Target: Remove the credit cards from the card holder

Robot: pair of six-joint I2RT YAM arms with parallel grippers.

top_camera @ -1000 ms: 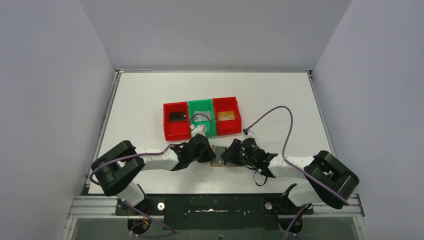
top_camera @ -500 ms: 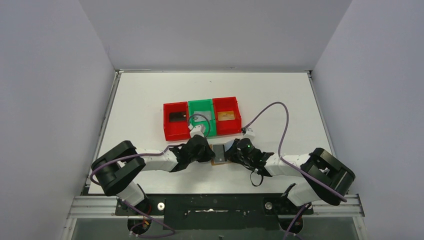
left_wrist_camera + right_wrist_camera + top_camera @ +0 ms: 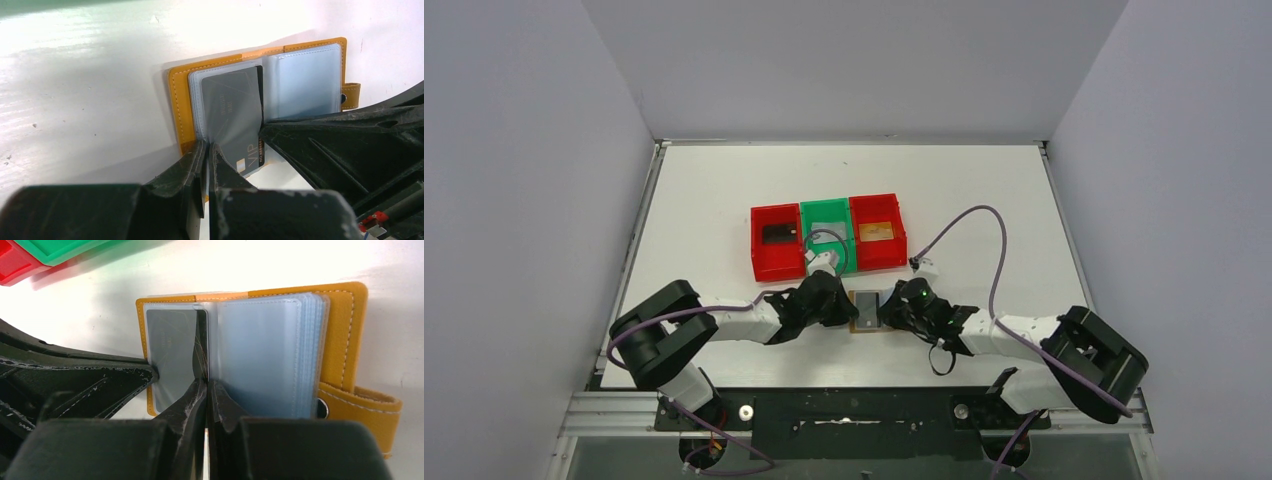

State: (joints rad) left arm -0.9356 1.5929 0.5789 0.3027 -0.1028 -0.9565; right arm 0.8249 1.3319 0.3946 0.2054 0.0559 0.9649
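Since a second ago the right arm has drawn back a little to the right and its claw has gone from partly apart to together, while the left arm has hardly shifted

On the white table (image 3: 724, 190), from the left, stands the left red bin (image 3: 760, 262) with the black card (image 3: 779, 233) lying in it, then the green bin (image 3: 826, 207), with a silver card in it, then the right red bin (image 3: 892, 258) with the orange-brown card (image 3: 876, 231) inside

Nearer the arms, the left claw (image 3: 208, 147) has its jaws together, pinching the near edge of the card holder at its left half. The holder lies open and flat on the table, just in front of the bins, its clear sleeves (image 3: 265, 355) fanned to the right and its snap tab (image 3: 370, 405) sticking out at the right side. The grey card (image 3: 232, 110) sits in the left sleeve, tilted, its right edge poking out of the sleeve. The right claw (image 3: 206, 385) is together too, and we see it nipping that card's near corner beside the fold
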